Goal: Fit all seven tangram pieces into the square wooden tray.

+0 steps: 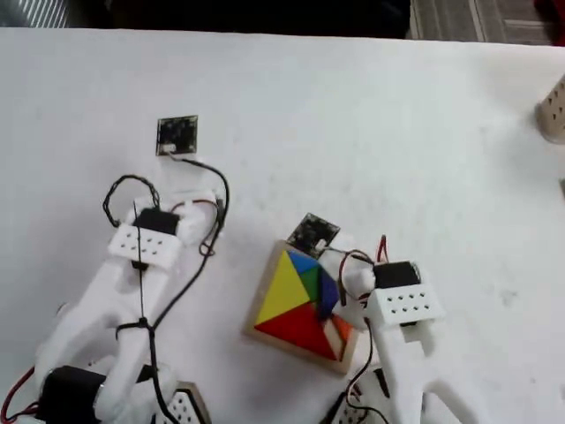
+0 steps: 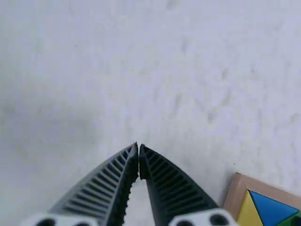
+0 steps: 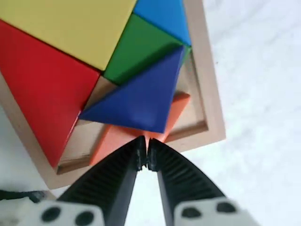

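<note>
The square wooden tray [image 1: 262, 291] lies near the table's front, by the right arm. In it are a yellow triangle [image 3: 70, 23], a red triangle [image 3: 42, 89], a light blue triangle [image 3: 162, 14] and a green piece [image 3: 138, 47]. A dark blue triangle [image 3: 141, 99] rests tilted over an orange piece [image 3: 113, 136] and does not sit flat. My right gripper [image 3: 144, 149] is shut and empty, its tips at the orange piece by the tray's rim [image 3: 204, 70]. My left gripper [image 2: 138, 155] is shut over bare table, with a tray corner [image 2: 235, 193] off to its side.
The white table [image 1: 397, 132] stretches wide behind and to the right of the tray. A tan perforated object [image 1: 553, 110] stands at the far right edge. Black cables [image 1: 207, 230] loop from the left arm between the two arms.
</note>
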{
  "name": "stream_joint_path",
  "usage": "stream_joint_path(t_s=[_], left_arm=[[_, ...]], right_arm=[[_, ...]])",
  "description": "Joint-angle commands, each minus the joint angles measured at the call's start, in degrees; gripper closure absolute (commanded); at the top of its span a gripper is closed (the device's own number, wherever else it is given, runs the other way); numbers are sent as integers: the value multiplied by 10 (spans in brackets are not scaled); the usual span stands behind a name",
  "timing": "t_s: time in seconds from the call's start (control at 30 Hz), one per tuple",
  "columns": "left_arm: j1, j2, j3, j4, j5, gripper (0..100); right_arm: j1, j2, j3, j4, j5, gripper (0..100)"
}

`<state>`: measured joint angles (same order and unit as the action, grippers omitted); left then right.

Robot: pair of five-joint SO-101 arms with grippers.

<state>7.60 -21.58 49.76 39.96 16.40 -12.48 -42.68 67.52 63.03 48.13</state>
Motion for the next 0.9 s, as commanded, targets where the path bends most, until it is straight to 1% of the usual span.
stream_joint_path(t_s=[0.0, 0.13, 0.23, 0.33, 0.47, 0.6, 0.67, 0.77, 0.87], left_arm=[[-2, -18, -5, -15, -6, 976], [-2, -18, -5, -15, -6, 976], [-2, -18, -5, -15, -6, 976], [-2, -18, -5, -15, -6, 976], [-2, -18, -5, -15, -6, 976], [-2, -18, -6, -15, -6, 976], [-2, -18, -6, -15, -6, 976], [-2, -18, -7, -15, -6, 976], [-2, -18, -8, -15, -6, 976]], right_arm=[[0, -3, 18, -23, 5, 981], [-23, -4, 50, -24, 9, 981], [-51, -8, 55, 2, 14, 981], [-80, -8, 55, 33, 56, 981], [-96, -8, 54, 51, 91, 981], [-89, -9, 32, 95, 161, 981], [-70, -9, -4, 124, 174, 981], [-33, -9, -81, 160, 172, 981], [-19, -9, -148, 189, 123, 981]])
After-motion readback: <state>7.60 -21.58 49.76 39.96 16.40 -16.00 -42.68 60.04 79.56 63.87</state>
